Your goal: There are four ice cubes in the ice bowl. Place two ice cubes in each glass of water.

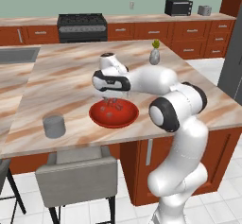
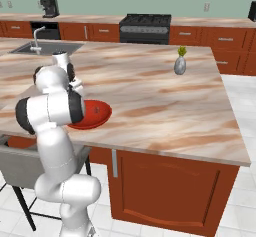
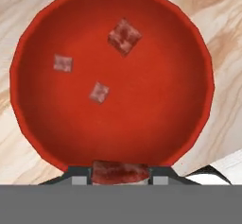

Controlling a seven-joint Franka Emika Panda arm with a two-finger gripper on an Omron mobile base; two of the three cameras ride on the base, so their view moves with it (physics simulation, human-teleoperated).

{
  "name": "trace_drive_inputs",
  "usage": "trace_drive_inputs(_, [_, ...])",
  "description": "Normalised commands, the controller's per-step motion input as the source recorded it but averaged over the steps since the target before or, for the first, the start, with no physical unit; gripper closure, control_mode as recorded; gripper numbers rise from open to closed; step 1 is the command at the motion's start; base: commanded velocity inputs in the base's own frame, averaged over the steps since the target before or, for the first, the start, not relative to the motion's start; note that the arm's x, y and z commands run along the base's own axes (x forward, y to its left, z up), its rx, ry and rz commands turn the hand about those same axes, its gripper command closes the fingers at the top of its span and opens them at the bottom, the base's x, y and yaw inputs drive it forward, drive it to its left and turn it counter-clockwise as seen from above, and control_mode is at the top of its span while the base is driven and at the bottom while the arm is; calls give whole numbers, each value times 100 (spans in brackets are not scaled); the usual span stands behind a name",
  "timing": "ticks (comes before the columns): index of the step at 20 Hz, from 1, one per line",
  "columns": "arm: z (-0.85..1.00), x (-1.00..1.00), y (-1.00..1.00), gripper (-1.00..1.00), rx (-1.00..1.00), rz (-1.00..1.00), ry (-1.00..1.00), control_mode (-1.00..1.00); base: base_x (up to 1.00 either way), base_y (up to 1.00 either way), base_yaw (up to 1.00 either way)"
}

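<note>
The red ice bowl (image 1: 114, 118) sits near the front edge of the island counter, and the arm partly covers it in the right base view (image 2: 97, 112). From above, three reddish ice cubes lie in the ice bowl (image 3: 189, 100): one large (image 3: 124, 36), two small (image 3: 62, 63) (image 3: 99, 92). My gripper (image 3: 120, 176) hangs just above the bowl (image 1: 113, 98), shut on a fourth ice cube (image 3: 119, 169) between its fingertips. A grey glass of water (image 1: 54, 126) stands on the counter left of the bowl.
A small grey vase with a green sprig (image 1: 154, 55) (image 2: 180, 64) stands farther back on the island. A grey stool (image 1: 78, 173) sits below the counter's front edge. A sink (image 2: 45, 47) lies at the far left, a stove (image 1: 82, 26) behind.
</note>
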Motion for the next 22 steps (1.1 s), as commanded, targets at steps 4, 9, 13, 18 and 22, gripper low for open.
trace_drive_inputs(4, [1,-14,97,100,11,-4,-28,-100,0,0,0])
trace_drive_inputs(9, [3,-6,91,100,12,0,-9,-100,0,0,0])
trace_drive_inputs(13, [11,1,62,100,1,0,1,-100,0,0,0])
trace_drive_inputs(18, [3,2,29,100,0,-1,0,-100,0,0,0])
trace_drive_inputs(22, [0,0,89,100,2,-2,0,-100,0,0,0])
